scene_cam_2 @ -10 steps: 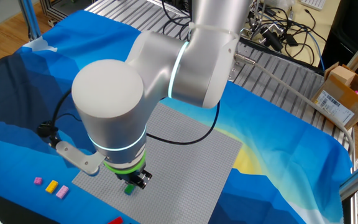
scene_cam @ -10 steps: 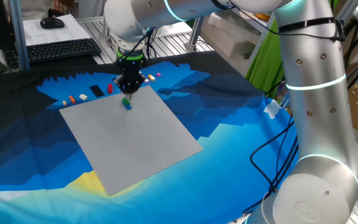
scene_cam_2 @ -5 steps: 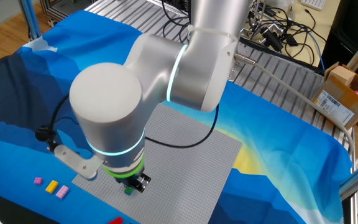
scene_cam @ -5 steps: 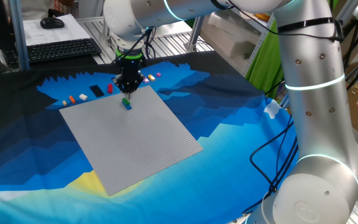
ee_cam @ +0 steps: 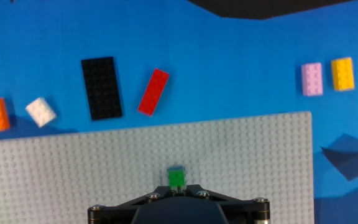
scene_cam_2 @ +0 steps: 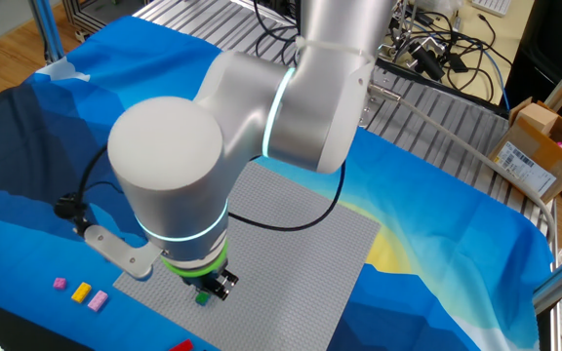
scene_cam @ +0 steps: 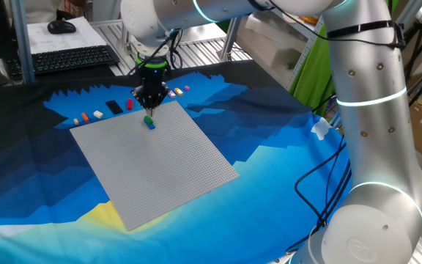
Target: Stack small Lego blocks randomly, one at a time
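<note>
gripper: just above green block stacked on blue block; finger spacing cannot tell. risk: tips snagging green block, pulling stack off baseplate.

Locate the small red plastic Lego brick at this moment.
In the hand view, the small red plastic Lego brick lies tilted on the blue cloth, beside the flat black rectangular piece, beyond the grey studded baseplate.

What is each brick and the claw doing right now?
Green brick: stacked on a blue one, on the grey plate.
Red brick: lying flat on the cloth, tilted.
Black piece: flat on the cloth.
White brick: loose on the cloth.
Yellow brick: flat, beside the pink brick.
Claw: above the green brick; open or shut unclear.
</note>
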{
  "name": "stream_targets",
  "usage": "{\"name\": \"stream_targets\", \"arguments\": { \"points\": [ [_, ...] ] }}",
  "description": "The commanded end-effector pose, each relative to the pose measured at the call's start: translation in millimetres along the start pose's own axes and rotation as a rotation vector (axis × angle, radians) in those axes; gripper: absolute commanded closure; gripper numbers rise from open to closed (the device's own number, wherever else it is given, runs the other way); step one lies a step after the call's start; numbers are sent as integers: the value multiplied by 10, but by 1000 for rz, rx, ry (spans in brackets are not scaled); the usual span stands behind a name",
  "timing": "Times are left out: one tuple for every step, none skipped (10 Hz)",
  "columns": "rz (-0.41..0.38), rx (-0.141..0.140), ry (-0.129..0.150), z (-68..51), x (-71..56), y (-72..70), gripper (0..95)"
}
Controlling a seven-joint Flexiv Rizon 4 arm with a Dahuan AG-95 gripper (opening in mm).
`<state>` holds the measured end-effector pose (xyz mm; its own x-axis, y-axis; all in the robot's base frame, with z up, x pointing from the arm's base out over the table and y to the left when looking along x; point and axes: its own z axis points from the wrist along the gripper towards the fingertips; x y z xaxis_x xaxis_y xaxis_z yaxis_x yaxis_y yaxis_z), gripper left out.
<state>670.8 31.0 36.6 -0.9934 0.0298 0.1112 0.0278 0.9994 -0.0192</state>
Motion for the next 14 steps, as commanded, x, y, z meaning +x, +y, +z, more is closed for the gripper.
{"name": "stream_targets", "arguments": {
  "points": [
    [10,-2,-1,13,-16,3,950],
    [19,-4,-2,6,-13,0,950],
    [29,-7,-2,1,-11,-4,950],
    [40,-9,-1,0,-11,-6,950],
    [41,-10,-1,-2,-10,-8,950],
    [35,-12,6,-18,-4,-25,950],
    [25,-18,15,-43,12,-53,950],
    [17,-20,23,-60,42,-85,950],
    [12,-19,35,-62,74,-127,950],
    [3,-15,46,-13,132,-215,950],
    [10,-15,42,39,205,-277,950],
    [6,-5,44,94,288,-329,950],
    [8,-3,45,128,338,-346,950],
    [35,-2,46,188,435,-360,950]
  ]
}}
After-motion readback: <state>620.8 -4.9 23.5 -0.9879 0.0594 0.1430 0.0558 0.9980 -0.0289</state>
